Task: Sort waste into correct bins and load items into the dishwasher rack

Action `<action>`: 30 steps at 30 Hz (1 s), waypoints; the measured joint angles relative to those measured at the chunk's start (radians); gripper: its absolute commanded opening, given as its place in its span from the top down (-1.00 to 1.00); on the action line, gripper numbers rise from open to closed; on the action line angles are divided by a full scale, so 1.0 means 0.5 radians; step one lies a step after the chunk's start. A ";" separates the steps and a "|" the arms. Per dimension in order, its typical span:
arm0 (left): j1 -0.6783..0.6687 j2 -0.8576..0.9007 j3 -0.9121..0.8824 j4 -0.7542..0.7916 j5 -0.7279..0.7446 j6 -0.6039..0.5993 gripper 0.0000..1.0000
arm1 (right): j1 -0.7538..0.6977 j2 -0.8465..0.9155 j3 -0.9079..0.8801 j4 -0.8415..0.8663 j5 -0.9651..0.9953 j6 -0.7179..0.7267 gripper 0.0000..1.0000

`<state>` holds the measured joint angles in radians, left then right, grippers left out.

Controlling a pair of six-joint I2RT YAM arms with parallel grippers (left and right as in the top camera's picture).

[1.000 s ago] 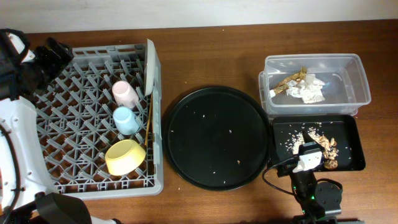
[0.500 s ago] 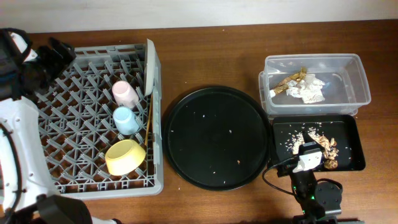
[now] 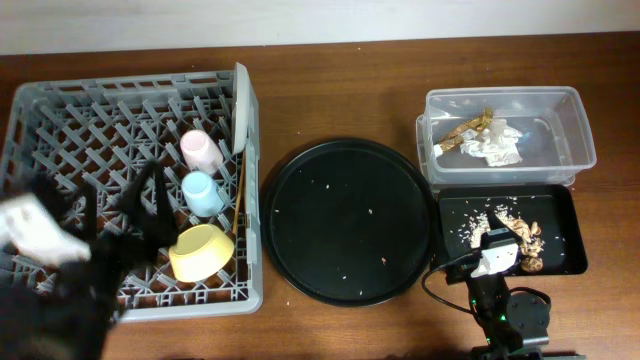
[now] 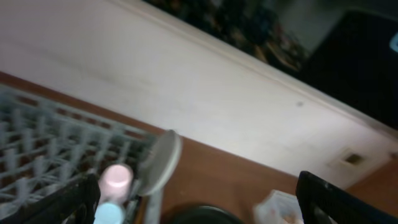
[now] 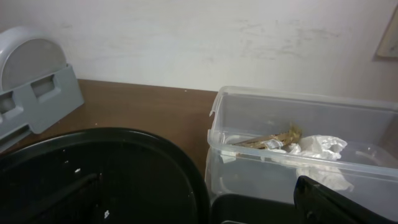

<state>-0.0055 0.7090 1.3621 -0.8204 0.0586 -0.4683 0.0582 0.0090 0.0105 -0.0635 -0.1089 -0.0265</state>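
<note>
Finds the left gripper point(image 3: 148, 200) smeared by blur high over the near-left part of the dishwasher rack point(image 3: 60, 120), fingers pointing toward the blue cup point(image 3: 203, 192) and yellow bowl point(image 3: 200, 252) and, by the wrist view, spread wide apart on nothing. Sets the right gripper point(image 5: 199, 205) level at the near side of the black tray point(image 3: 560, 200) of food scraps point(image 3: 520, 235), facing the clear tub point(image 5: 298, 143), fingers apart and empty. Shows the pink cup point(image 3: 200, 150), the white plate point(image 3: 241, 110) on edge and the chopsticks point(image 3: 239, 195) along the rack's right side, with the paper wad point(image 3: 497, 145) and wrapper strip point(image 3: 462, 135) in the tub
</note>
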 measured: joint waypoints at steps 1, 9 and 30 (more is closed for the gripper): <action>0.000 -0.175 -0.202 -0.013 -0.069 0.000 -0.99 | 0.000 0.002 0.000 -0.001 0.000 0.002 -0.97; 0.000 -1.140 -1.712 0.650 -0.301 0.000 -0.99 | -0.002 0.002 0.000 -0.002 0.008 0.002 -0.97; 0.000 -1.394 -2.702 1.489 -0.235 1.173 -0.99 | -0.002 0.002 0.001 -0.002 0.007 0.001 -0.97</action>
<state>-0.0055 0.0120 0.0109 -0.0757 -0.0589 0.1184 0.0574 0.0101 0.0109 -0.0643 -0.1055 -0.0261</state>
